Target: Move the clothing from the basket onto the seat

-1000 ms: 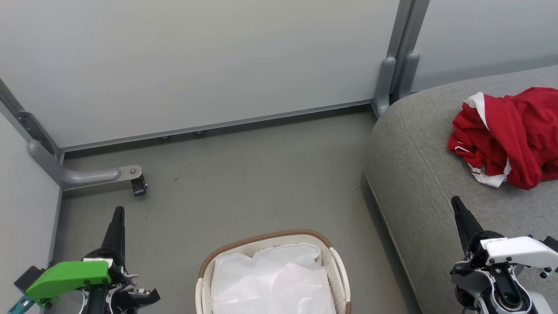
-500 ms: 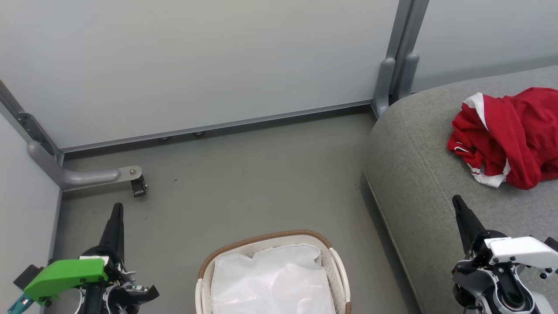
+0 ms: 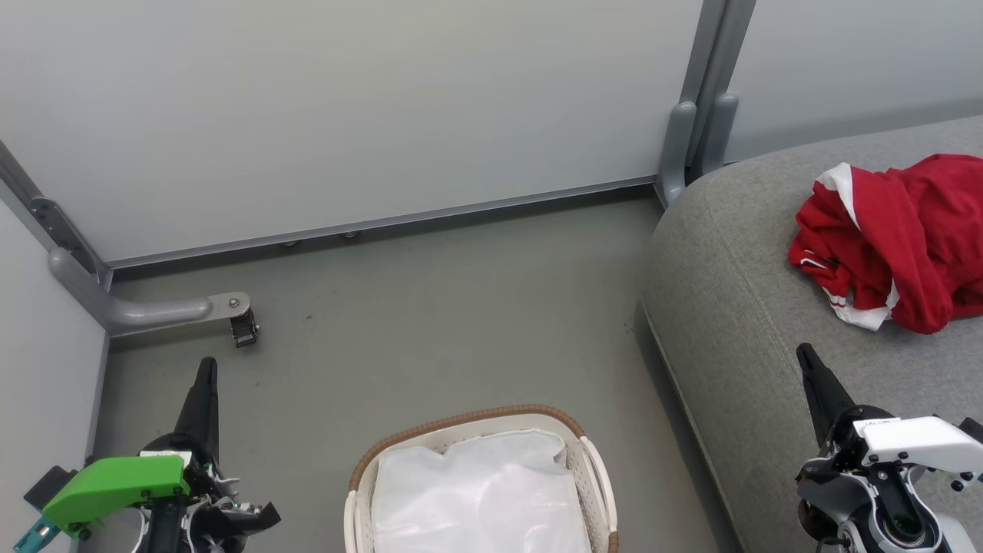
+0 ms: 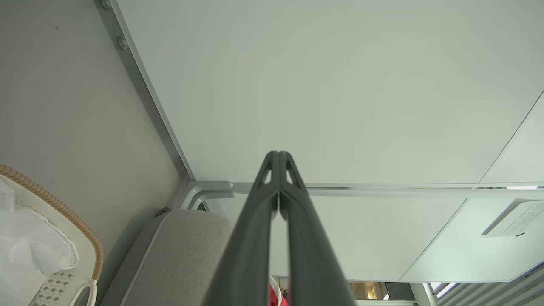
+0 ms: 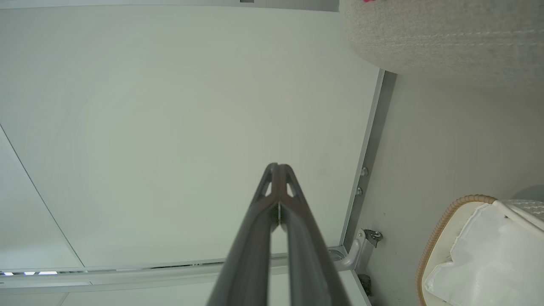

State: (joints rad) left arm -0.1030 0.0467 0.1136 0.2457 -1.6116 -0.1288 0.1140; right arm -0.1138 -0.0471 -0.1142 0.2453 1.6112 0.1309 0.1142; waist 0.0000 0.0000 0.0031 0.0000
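The left gripper point(image 4: 279, 158), fingers pressed together on nothing, points at a pale wall panel point(image 4: 340, 85), while the basket point(image 4: 59, 206) with its white liner point(image 4: 25, 255) stands on the floor point(image 4: 63, 106) at lower left, near the grey seat point(image 4: 178, 255).

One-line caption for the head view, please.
Red clothing heaped on the grey seat; basket showing its white liner; left gripper and right gripper shut.

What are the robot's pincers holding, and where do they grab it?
Nothing. The left pincer and the right pincer are both shut on empty air. The red clothing lies on the seat, apart from both.
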